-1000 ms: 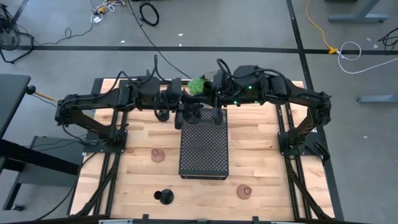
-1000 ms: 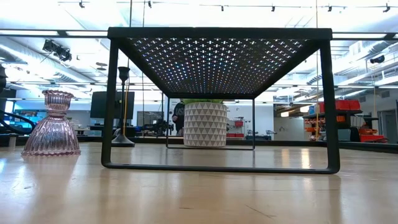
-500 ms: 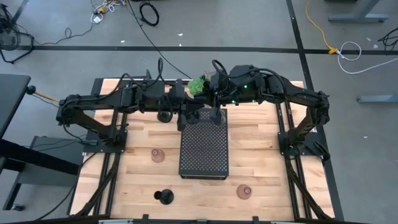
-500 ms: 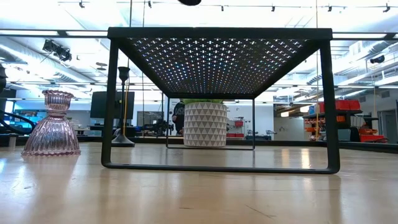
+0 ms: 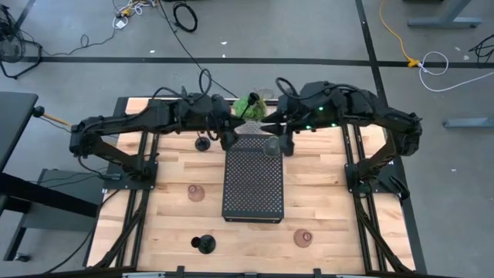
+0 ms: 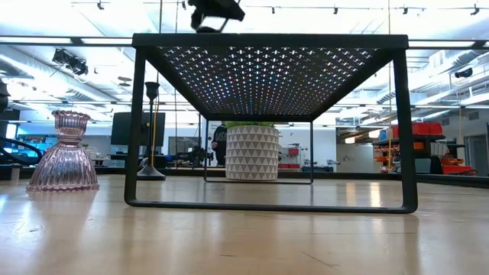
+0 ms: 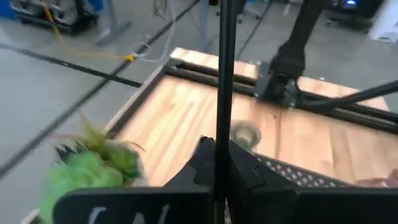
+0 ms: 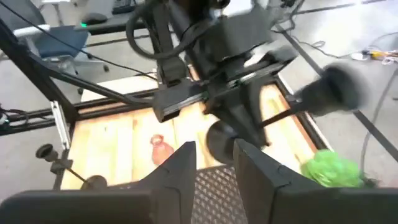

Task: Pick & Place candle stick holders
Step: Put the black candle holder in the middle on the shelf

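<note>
My left gripper point(image 5: 231, 139) is above the far left corner of the black perforated tray point(image 5: 253, 193) and is shut on a black thin-stemmed holder point(image 7: 222, 74). My right gripper point(image 5: 284, 141) is open and empty beside a clear glass cup point(image 5: 272, 145), which stands on the tray's far end point(image 7: 245, 132). A second black holder point(image 5: 202, 143) stands on the table left of the tray. A third black holder point(image 5: 204, 245) stands near the front edge. Two pinkish cups point(image 5: 196, 192) point(image 5: 303, 237) stand on the table. My left gripper pinches the holder's thin stem point(image 7: 219, 134) between its two fingers, which come from the table's left and lie across the stem. The holder is lifted clear and tilted far over. One end point(image 8: 339, 90) points toward the far edge above the plant.
A green potted plant point(image 5: 251, 106) stands at the far edge between the two arms, close to the held holder. The tray stands on legs point(image 6: 137, 130) above the table. Bare wood shows left and right of the tray.
My right gripper has shifted a little toward the table's right edge and opened, still beside the clear cup on the tray's far end. My left gripper has shifted a little toward the far edge with the holder. A dark part has come down into the top of the low view.
</note>
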Robot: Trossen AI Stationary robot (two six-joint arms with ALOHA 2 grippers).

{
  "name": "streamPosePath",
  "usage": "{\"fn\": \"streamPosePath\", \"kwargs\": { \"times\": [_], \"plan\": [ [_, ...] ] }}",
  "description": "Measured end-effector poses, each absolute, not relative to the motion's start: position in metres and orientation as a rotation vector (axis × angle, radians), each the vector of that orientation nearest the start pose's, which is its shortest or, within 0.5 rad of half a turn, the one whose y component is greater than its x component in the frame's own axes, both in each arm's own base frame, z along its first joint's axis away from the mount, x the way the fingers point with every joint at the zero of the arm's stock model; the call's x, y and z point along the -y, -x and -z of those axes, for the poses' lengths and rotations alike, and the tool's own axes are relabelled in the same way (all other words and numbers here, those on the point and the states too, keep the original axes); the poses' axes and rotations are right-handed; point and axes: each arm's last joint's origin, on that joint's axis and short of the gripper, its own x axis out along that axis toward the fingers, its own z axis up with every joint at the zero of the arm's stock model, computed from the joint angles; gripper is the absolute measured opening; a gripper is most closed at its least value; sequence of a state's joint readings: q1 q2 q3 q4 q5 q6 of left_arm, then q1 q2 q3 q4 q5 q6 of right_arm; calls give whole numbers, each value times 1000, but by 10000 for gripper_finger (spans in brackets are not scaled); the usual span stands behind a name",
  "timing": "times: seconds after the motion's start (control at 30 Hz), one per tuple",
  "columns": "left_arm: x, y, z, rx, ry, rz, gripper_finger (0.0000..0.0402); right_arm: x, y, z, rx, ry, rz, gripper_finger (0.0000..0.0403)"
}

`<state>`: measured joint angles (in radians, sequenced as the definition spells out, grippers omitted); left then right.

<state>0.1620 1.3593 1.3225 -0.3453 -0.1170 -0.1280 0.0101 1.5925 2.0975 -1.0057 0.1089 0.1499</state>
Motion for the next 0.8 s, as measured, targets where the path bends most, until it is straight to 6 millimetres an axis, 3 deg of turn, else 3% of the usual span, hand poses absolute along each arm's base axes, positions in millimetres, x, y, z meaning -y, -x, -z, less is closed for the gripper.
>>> {"fn": "streamPosePath", "kwargs": {
  "times": [0.17,0.3,0.5,0.7,0.8],
  "plan": [
    [-55,-302,-347,-212,118,-211,12,-3,-268,-505,-473,-138,136,92],
    [-53,-301,-311,-181,95,-144,12,-5,-253,-510,-468,-144,180,79],
    [-54,-287,-268,40,67,-174,12,-7,-238,-518,-435,-138,199,63],
    [-64,-273,-242,99,128,-239,12,-7,-240,-517,-434,-139,198,52],
    [-65,-277,-246,150,125,-218,12,-7,-242,-516,-439,-135,208,49]
  ]
}}
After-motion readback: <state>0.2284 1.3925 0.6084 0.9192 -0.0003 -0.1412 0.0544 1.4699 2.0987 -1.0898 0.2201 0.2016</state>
